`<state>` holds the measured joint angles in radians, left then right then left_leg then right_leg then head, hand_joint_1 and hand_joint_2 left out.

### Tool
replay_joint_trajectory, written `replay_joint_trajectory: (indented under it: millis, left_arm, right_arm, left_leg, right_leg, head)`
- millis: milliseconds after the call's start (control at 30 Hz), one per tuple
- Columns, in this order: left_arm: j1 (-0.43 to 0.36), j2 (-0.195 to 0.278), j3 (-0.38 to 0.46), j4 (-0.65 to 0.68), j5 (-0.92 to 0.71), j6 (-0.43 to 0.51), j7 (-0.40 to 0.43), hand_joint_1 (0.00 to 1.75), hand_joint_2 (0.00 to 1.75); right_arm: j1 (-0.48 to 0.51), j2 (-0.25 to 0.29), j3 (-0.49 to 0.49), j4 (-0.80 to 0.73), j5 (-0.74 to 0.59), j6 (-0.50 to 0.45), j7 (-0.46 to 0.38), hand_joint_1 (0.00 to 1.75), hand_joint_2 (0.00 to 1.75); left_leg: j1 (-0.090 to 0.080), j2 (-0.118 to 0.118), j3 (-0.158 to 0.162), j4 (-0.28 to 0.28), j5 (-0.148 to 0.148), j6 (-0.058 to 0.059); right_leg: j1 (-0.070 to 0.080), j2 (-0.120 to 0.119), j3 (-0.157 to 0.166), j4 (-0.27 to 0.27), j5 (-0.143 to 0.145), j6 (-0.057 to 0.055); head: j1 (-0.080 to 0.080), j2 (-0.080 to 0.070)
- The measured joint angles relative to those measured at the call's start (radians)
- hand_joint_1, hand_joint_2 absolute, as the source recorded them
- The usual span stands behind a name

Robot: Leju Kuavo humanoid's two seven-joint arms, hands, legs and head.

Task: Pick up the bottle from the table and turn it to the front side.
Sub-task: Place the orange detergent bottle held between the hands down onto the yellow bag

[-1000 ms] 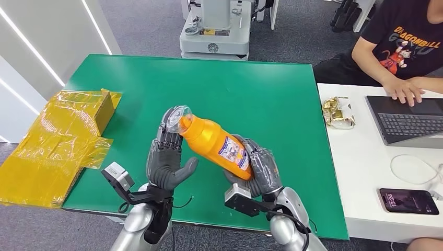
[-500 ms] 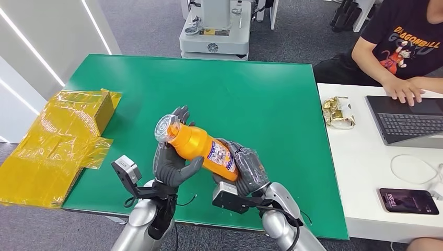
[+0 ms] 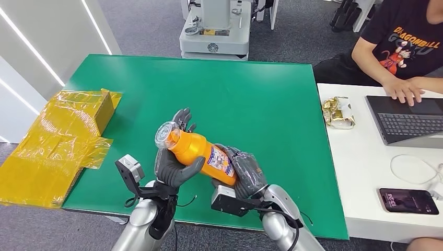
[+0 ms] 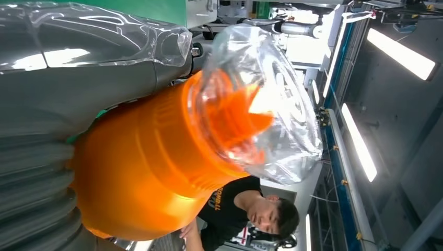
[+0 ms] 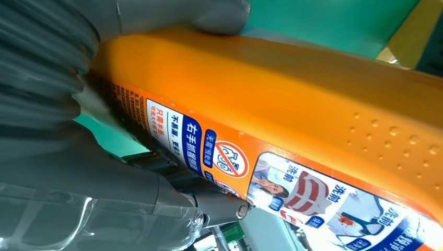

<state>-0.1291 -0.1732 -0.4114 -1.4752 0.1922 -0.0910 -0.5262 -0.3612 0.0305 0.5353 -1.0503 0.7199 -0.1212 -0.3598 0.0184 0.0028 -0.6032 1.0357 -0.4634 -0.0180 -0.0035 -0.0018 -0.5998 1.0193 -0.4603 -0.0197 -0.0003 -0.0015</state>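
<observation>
Bottle: orange bottle [image 3: 201,153] held off the green table [image 3: 261,99], lower centre of the head view, lying tilted with its neck toward the upper left and its base toward the lower right.
Cap: clear plastic cap over an orange pouring spout; the left wrist view shows it close up [image 4: 245,117].
Label: printed panel with blue and white text faces up toward the head camera [image 3: 222,162]; the right wrist view shows the same label with pictures and a red prohibition sign [image 5: 230,157].
My right hand: my right hand [image 3: 245,172] is wrapped around the base end of the bottle, fingers curled over the body; firm hold.
My left hand: my left hand [image 3: 175,164] sits under the neck end, palm up, thumb against the shoulder of the bottle, fingers [image 3: 183,117] extended upward behind the cap. It supports the bottle; fingers not closed around it.
Table surroundings: crumpled yellow film-wrapped carton [image 3: 57,141] at the left edge of the frame.
Right of frame: white desk [image 3: 360,172] with laptop [image 3: 407,120], phone [image 3: 408,201], and a foil packet [image 3: 338,111]; a person in a black shirt [image 3: 402,42] sits with a hand on the laptop.
</observation>
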Motion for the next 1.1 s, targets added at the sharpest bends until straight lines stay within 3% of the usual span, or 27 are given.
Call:
replay_joint_trajectory:
  millis: [100,133,200,267,333,1000,1033,1067,1100]
  left_arm:
    - [-0.003,-0.001,0.004,0.011,-0.005,0.003,0.0,0.0,1.75]
    - [-0.003,-0.001,0.005,0.015,-0.006,0.003,0.0,0.12,1.75]
    - [-0.004,-0.004,0.006,0.022,-0.009,0.002,-0.001,0.58,1.75]
    - [-0.004,-0.006,0.007,0.027,-0.013,0.0,-0.003,1.29,1.75]
    - [-0.004,-0.008,0.008,0.031,-0.017,-0.003,-0.005,1.7,1.75]
    - [-0.003,-0.026,0.007,0.038,-0.027,-0.032,-0.015,1.75,1.75]
    - [-0.003,-0.027,0.007,0.038,-0.027,-0.034,-0.016,1.75,1.75]
    - [-0.003,-0.027,0.007,0.038,-0.027,-0.035,-0.016,1.75,1.75]
    - [-0.003,-0.028,0.007,0.038,-0.027,-0.035,-0.016,1.75,1.75]
  right_arm:
    - [0.015,0.0,0.0,-0.003,0.021,-0.001,0.013,1.75,1.75]
    - [0.021,0.0,-0.001,-0.006,0.028,-0.003,0.015,1.75,1.75]
    - [0.032,0.0,-0.002,-0.012,0.039,-0.008,0.017,1.75,1.75]
    - [0.041,0.0,-0.004,-0.02,0.047,-0.011,0.018,1.75,1.75]
    - [0.049,0.0,-0.009,-0.027,0.054,-0.012,0.019,1.75,1.75]
    - [0.104,0.0,-0.055,-0.081,0.115,0.001,0.031,1.75,1.75]
    - [0.106,0.0,-0.057,-0.084,0.119,0.0,0.032,1.71,1.75]
    - [0.108,0.0,-0.058,-0.087,0.121,-0.002,0.033,1.55,1.75]
    - [0.11,0.0,-0.06,-0.091,0.123,-0.005,0.034,1.17,1.75]
  left_leg:
    - [0.0,0.0,0.0,0.0,0.0,0.0]
    - [0.0,0.0,0.0,0.0,0.0,0.0]
    - [0.0,0.0,0.0,0.0,0.0,0.0]
    - [0.0,0.0,0.0,0.0,0.0,0.0]
    - [0.0,0.0,0.0,0.0,0.0,0.0]
    - [0.0,0.0,0.0,0.0,0.0,0.0]
    - [0.0,0.0,0.0,0.0,0.0,0.0]
    - [0.0,0.0,0.0,0.0,0.0,0.0]
    - [0.0,0.0,0.0,0.0,0.0,0.0]
  right_leg:
    - [0.0,0.0,0.0,0.0,0.0,0.0]
    - [0.0,0.0,0.0,0.0,0.0,0.0]
    - [0.0,0.0,0.0,0.0,0.0,0.0]
    - [0.0,0.0,0.0,0.0,0.0,0.0]
    - [0.0,0.0,0.0,0.0,0.0,0.0]
    - [0.0,0.0,0.0,0.0,0.0,0.0]
    - [0.0,0.0,0.0,0.0,0.0,0.0]
    - [0.0,0.0,0.0,0.0,0.0,0.0]
    - [0.0,0.0,0.0,0.0,0.0,0.0]
  head:
    - [0.0,0.0]
    - [0.0,0.0]
    - [0.0,0.0]
    - [0.0,0.0]
    - [0.0,0.0]
    - [0.0,0.0]
    - [0.0,0.0]
    - [0.0,0.0]
    - [0.0,0.0]
